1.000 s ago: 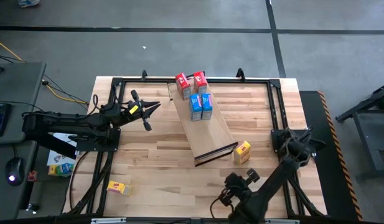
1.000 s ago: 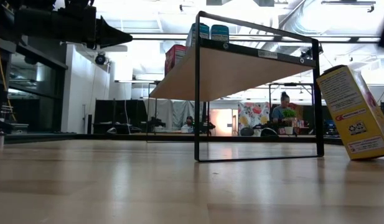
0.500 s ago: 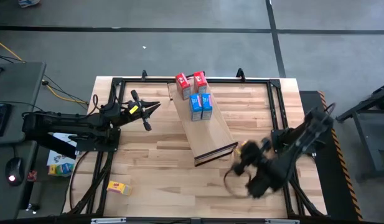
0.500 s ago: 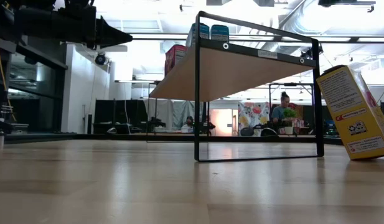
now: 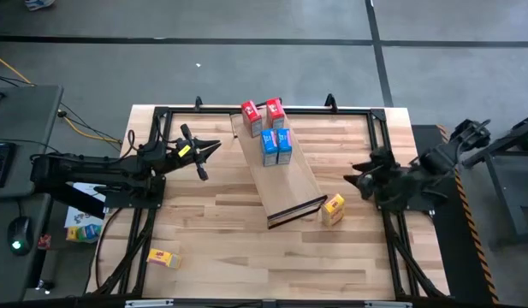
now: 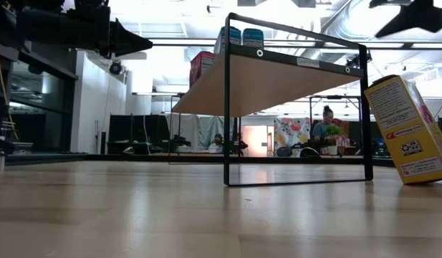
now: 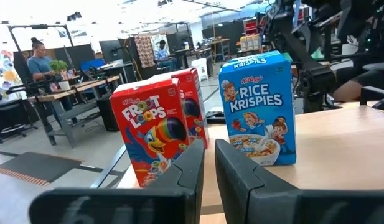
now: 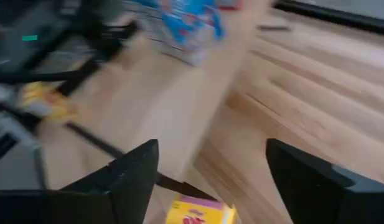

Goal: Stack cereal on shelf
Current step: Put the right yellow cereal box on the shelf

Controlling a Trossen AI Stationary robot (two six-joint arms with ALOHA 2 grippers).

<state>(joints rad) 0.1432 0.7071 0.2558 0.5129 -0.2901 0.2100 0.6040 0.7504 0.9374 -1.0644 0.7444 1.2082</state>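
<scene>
Yellow cereal box [image 5: 334, 208] stands tilted beside the shelf [image 5: 293, 184].

Overhead and table-level cameras share the shelf [image 5: 281, 175]; wrist cameras look closer.

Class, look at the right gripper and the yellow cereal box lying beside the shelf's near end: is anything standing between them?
Nothing visible does. In the high view the right gripper, fingers open, sits just beside the yellow cereal box, with only bare tabletop between. The shelf lies on the box's other side.
</scene>
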